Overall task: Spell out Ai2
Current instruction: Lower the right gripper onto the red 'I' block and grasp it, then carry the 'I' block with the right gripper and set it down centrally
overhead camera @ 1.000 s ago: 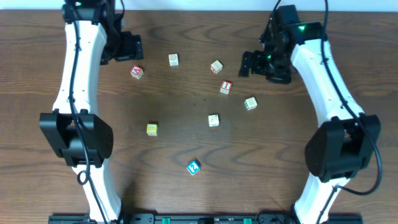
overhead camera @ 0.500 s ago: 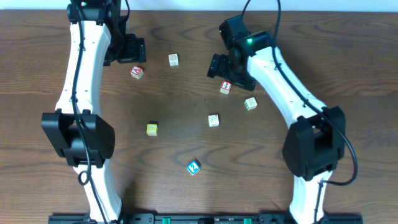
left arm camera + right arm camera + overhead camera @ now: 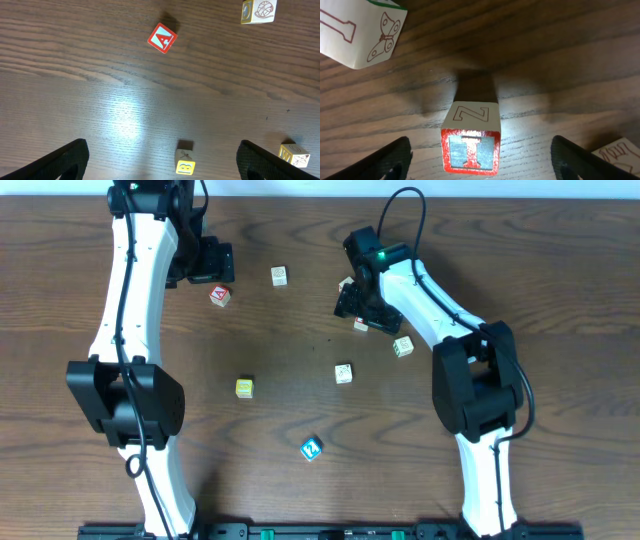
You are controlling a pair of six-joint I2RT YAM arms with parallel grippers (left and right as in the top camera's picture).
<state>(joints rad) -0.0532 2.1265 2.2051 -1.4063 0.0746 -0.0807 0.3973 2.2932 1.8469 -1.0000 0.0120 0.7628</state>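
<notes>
The red "A" block (image 3: 219,296) lies at the back left and also shows in the left wrist view (image 3: 162,38). My left gripper (image 3: 207,263) hovers just behind it, open and empty (image 3: 162,167). The red "I" block (image 3: 362,325) lies at the back middle, half hidden under my right gripper (image 3: 352,302). In the right wrist view the "I" block (image 3: 471,145) sits on the table between the open fingers (image 3: 485,159), which do not touch it. The blue "2" block (image 3: 311,447) lies alone near the front middle.
Other letter blocks lie around: a cream one (image 3: 279,276) at the back, one (image 3: 346,283) just behind the right gripper, a green-edged one (image 3: 403,346), a cream one (image 3: 343,373) mid-table and a yellow one (image 3: 245,387). A butterfly block (image 3: 362,30) sits beside the "I" block.
My right arm has swung left and down from the back right until its gripper straddles the "I" block. The left arm has barely moved. No block has shifted.
</notes>
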